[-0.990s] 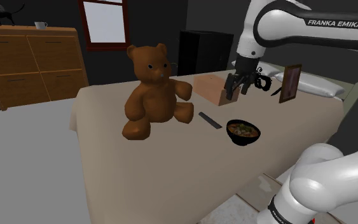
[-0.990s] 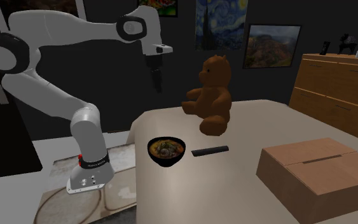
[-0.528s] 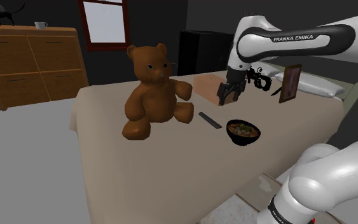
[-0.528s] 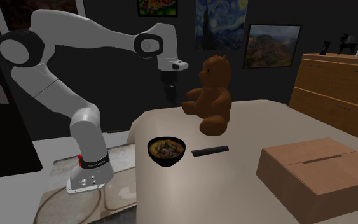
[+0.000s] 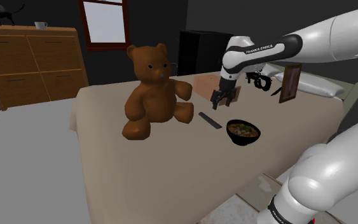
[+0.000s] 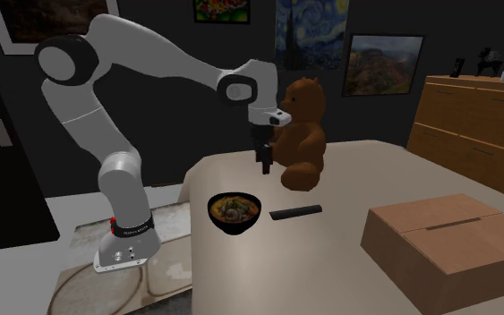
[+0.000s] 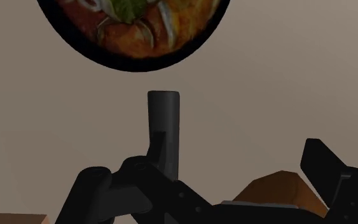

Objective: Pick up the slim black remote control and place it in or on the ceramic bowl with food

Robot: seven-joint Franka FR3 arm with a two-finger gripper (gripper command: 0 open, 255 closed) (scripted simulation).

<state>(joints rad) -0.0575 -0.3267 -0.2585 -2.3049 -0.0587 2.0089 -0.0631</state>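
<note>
- My gripper point(image 7: 203, 167) hangs with fingers spread apart, pinching nothing, just above the remote.
- The slim black remote point(image 7: 163, 127) lies flat on the bed point(image 5: 139, 165) just beside the bowl point(image 5: 242, 140), one end toward it. I judge I should descend straddling its narrow width, then close.
- My arm point(image 5: 260, 47), up beyond the bowl, reads "FRANKA EMIKA".

The remote point(image 5: 210, 119) is plain black. The bowl point(image 5: 238, 140) is black, its food point(image 7: 133, 25) orange, red and green. The teddy bear point(image 5: 151, 91) is brown, the bed point(image 5: 107, 159) beige, the claw point(image 5: 217, 102) all black.
</note>
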